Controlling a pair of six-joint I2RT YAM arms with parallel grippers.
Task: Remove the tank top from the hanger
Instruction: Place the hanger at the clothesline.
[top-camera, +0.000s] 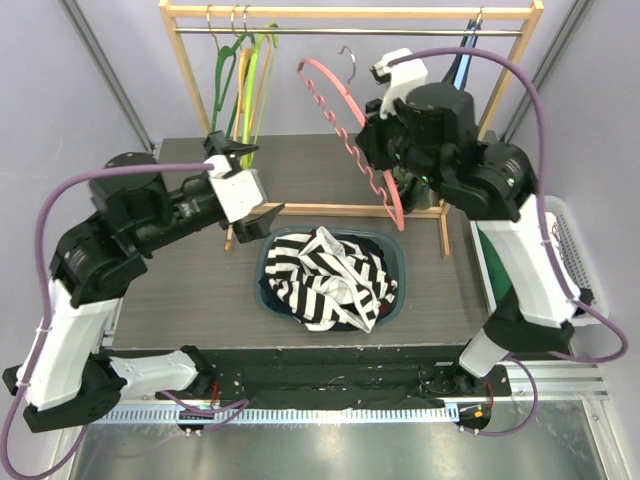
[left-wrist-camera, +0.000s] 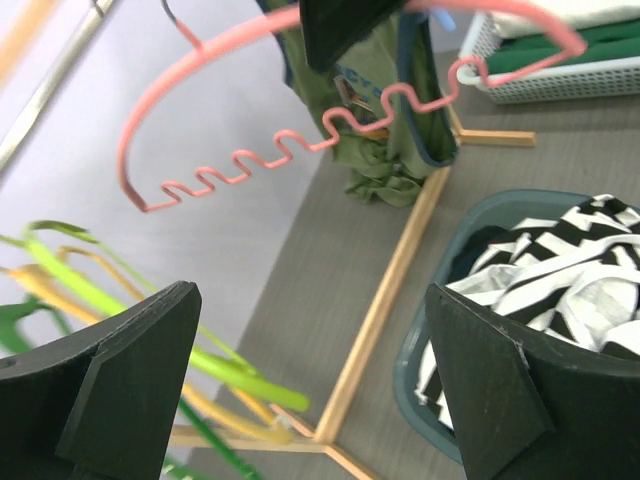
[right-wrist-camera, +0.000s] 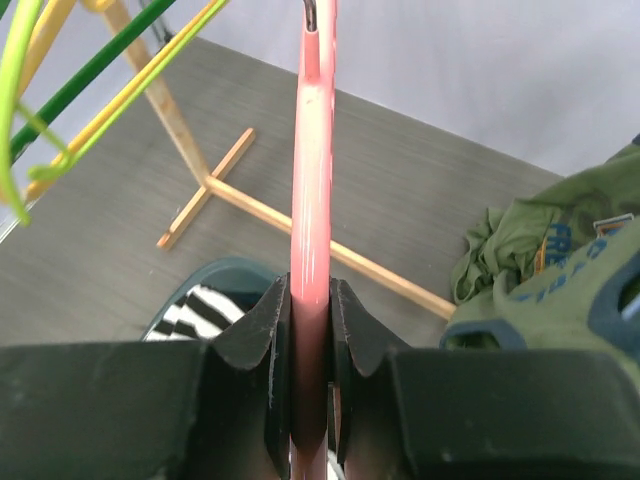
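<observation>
My right gripper is shut on an empty pink hanger, holding it tilted in the air above the table's back. The hanger also shows in the right wrist view, clamped between that gripper's fingers, and in the left wrist view. A black-and-white striped tank top lies crumpled in a teal basin, free of the hanger; it shows in the left wrist view too. My left gripper is open and empty, hovering left of the basin.
A wooden clothes rack stands at the back with green and yellow hangers on the left and a blue hanger on the right. An olive green garment hangs by its base. A white basket of folded clothes stands at the right.
</observation>
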